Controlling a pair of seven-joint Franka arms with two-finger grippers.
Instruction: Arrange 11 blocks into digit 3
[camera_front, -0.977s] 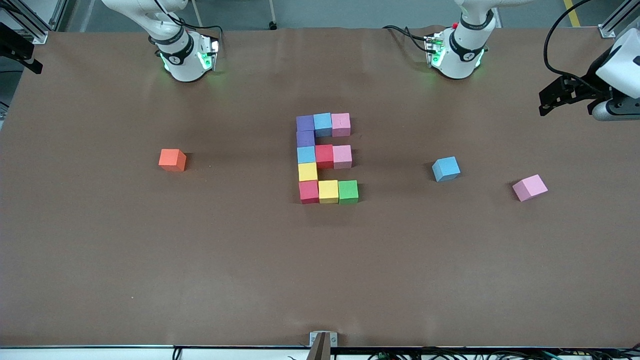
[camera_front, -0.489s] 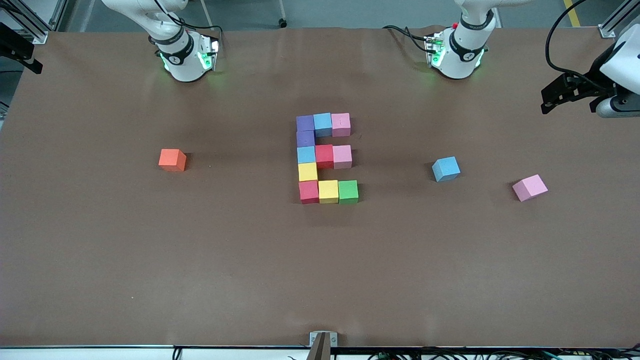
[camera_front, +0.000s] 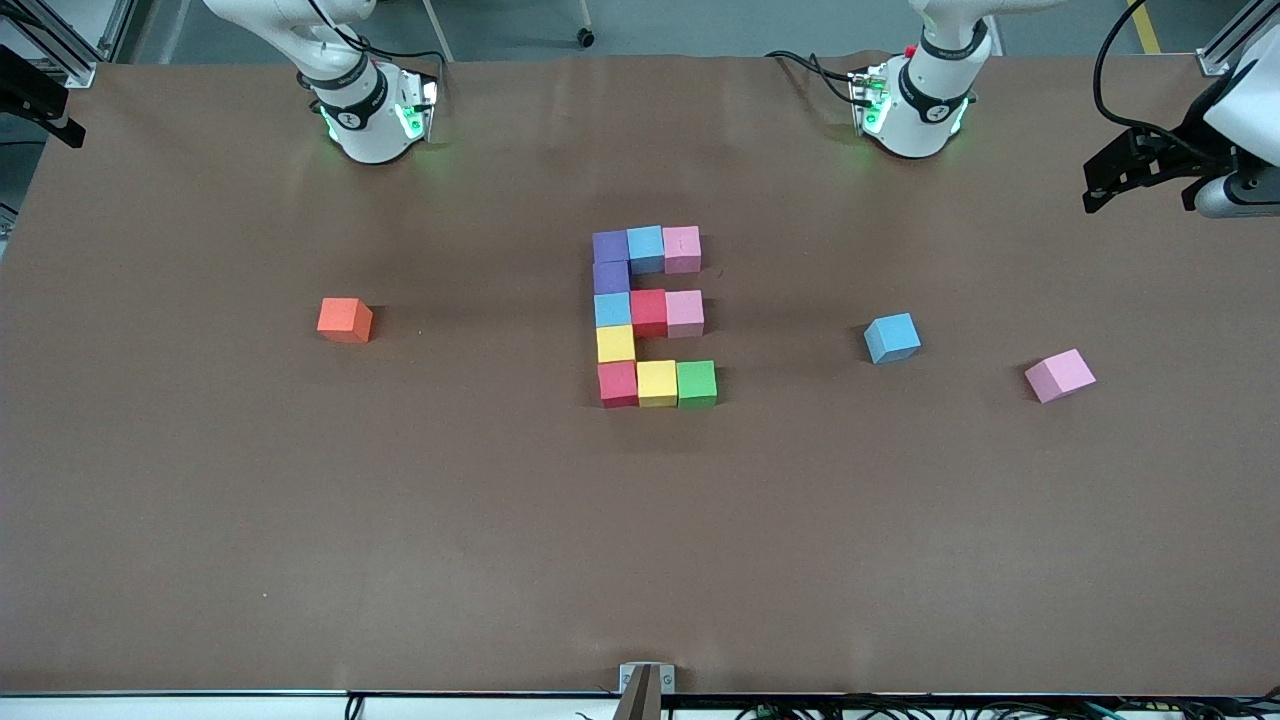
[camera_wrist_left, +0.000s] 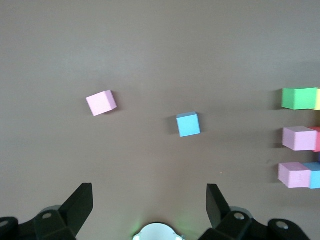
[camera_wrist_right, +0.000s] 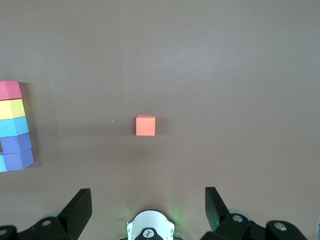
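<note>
— Well, what does the front view give of the blocks (camera_front: 650, 315) and how they would handle?

— They look like small matte foam cubes, so probably light, a little soft and not slippery; a pinch across two flat opposite faces should hold one. Eleven of them sit touching in the middle of the table (camera_front: 640, 560) as the digit 3 (camera_front: 615, 345), read mirrored from this camera: three short bars joined by one column. The task looks finished. A spare blue cube (camera_front: 892, 337) and a spare pink cube (camera_front: 1059, 375) lie toward the left arm's end, well apart from the figure; an orange cube (camera_front: 344, 320) lies toward the right arm's end.

— And the tools there?

— The left tool (camera_front: 1098, 192) hangs over the table's edge at the left arm's end, away from every block. The right tool is partly in that view, at the opposite edge.

— The left wrist view?

— Its tool (camera_wrist_left: 150, 205) has fingers (camera_wrist_left: 80, 200) spread wide with nothing between them. The blue cube (camera_wrist_left: 188, 124) and pink cube (camera_wrist_left: 101, 102) lie on bare table below it, and the ends of the three bars, green (camera_wrist_left: 295, 98) and two pink, show at the picture's edge.

— The right wrist view?

— The right tool (camera_wrist_right: 148, 205) is spread and empty too, high over the table. The orange cube (camera_wrist_right: 145, 125) lies below it, and the figure's column (camera_wrist_right: 12, 125) shows at the edge. The right arm appears to be waiting; the left is moving slowly upward.
</note>
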